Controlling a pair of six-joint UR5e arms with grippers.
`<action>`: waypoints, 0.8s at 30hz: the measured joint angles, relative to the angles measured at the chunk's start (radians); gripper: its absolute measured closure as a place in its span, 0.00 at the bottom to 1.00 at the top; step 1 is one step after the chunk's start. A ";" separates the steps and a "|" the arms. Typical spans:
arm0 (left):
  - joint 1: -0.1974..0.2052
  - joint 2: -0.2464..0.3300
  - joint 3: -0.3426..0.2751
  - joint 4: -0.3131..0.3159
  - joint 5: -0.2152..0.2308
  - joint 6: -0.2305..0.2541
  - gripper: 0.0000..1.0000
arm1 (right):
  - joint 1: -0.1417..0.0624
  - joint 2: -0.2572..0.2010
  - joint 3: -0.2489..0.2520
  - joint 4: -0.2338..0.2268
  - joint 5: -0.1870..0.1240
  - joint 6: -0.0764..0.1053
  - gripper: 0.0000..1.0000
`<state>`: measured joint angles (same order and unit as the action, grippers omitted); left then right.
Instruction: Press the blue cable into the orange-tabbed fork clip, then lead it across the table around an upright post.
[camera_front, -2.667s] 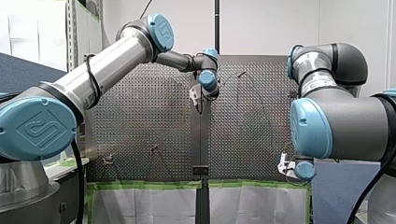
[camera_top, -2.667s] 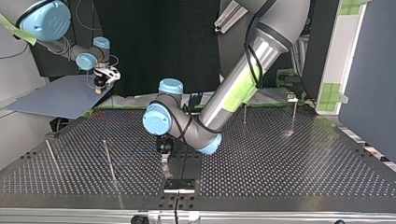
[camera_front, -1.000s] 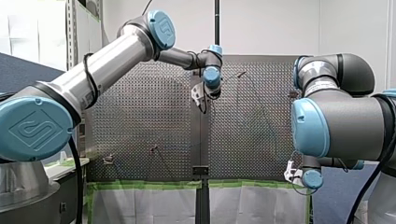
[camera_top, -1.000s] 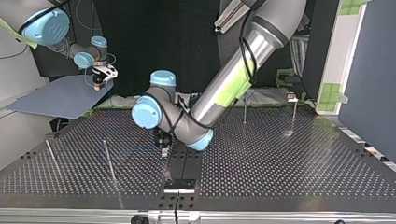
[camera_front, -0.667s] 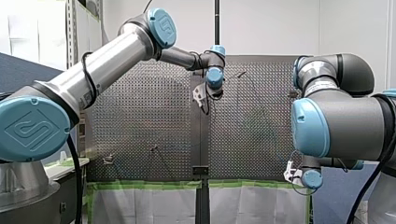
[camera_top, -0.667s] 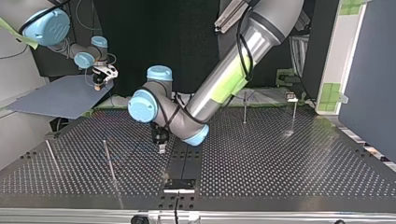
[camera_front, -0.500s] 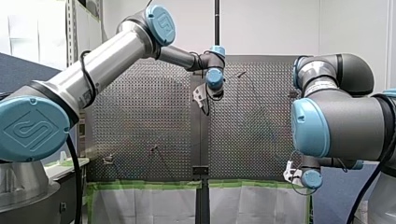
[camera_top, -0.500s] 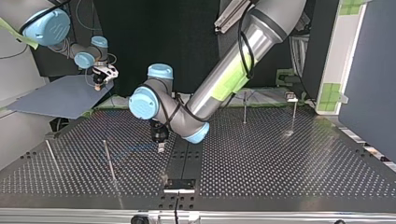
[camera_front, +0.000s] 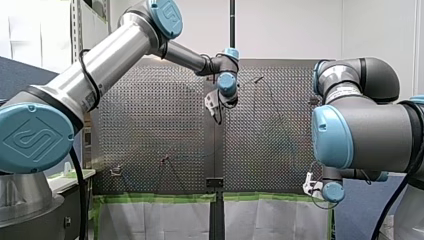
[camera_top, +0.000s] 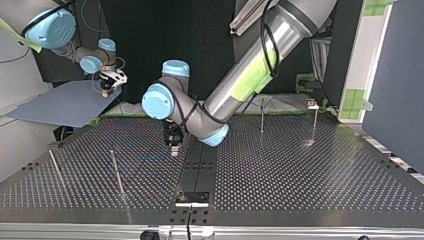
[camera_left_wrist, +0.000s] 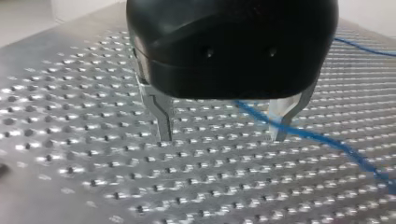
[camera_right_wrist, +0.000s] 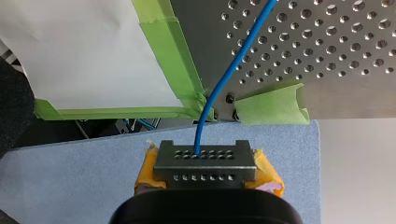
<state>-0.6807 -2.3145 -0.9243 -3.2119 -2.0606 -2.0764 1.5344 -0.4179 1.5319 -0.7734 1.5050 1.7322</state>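
R jaws clamp blue cable (camera_right_wrist: 223, 79).

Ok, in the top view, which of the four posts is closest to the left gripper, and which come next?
1. The inner left post: just left of the left gripper in this view.
2. The inner right post: to its right, further back.
3. The outer left post and the outer right post: both out toward the side edges, too close to call.

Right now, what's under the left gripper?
Under my left gripper, the perforated table lies bare between the open fingers. The blue cable crosses by one finger; the gripper's black body hides its run further back.
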 joint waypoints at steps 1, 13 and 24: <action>-0.002 0.000 -0.004 -0.001 0.000 0.003 0.02 | 0.000 0.000 0.000 0.000 0.000 0.000 1.00; -0.041 0.006 -0.012 -0.013 -0.022 0.030 0.02 | 0.000 0.000 0.000 0.002 -0.001 0.000 1.00; -0.066 0.023 -0.014 -0.019 -0.074 0.037 0.02 | 0.000 0.000 0.000 0.004 -0.003 -0.003 1.00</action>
<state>-0.7463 -2.2916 -0.9381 -3.2305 -2.1349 -2.0390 1.5347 -0.4181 1.5319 -0.7696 1.5022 1.7293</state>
